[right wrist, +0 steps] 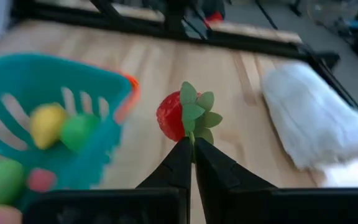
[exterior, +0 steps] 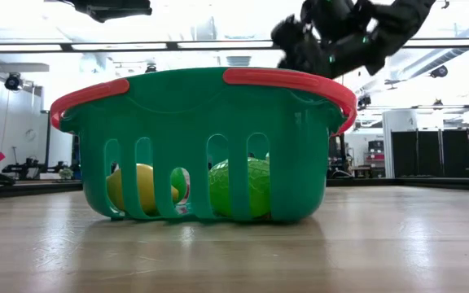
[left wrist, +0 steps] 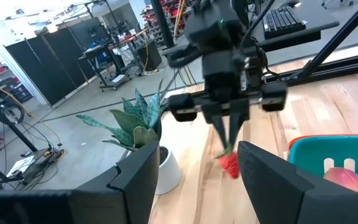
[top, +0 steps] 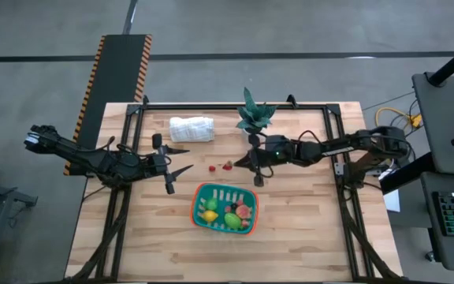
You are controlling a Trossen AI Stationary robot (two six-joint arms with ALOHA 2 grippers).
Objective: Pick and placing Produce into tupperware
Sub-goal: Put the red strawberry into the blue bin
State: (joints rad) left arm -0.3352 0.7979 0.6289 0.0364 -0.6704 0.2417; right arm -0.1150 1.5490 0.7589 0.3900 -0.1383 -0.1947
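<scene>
The tupperware (top: 199, 197) is a teal slotted basket with an orange-red rim (exterior: 283, 77), standing at the table's middle near side. In it lie yellow (exterior: 141, 187), green (exterior: 238, 185) and pink (left wrist: 344, 179) produce. My right gripper (top: 241, 164) is just beyond the basket's far rim, shut on a red toy strawberry (right wrist: 170, 116). A second small red piece (top: 212, 167) lies on the table to its left. My left gripper (left wrist: 194, 186) waits open to the left of the basket, its fingers around nothing. My right gripper pinches the strawberry's green leaf top (right wrist: 196, 127) between its two fingertips (right wrist: 180, 155). The fingers slant downward from the table's right side. The red berry (left wrist: 229, 165) hangs just below the fingertips, lifted off the table.
A potted green plant (top: 254, 117) stands at the far edge, close behind my right gripper. A rolled white cloth (top: 191, 128) lies at the far left of it. Bare wood stretches around the basket on the near side.
</scene>
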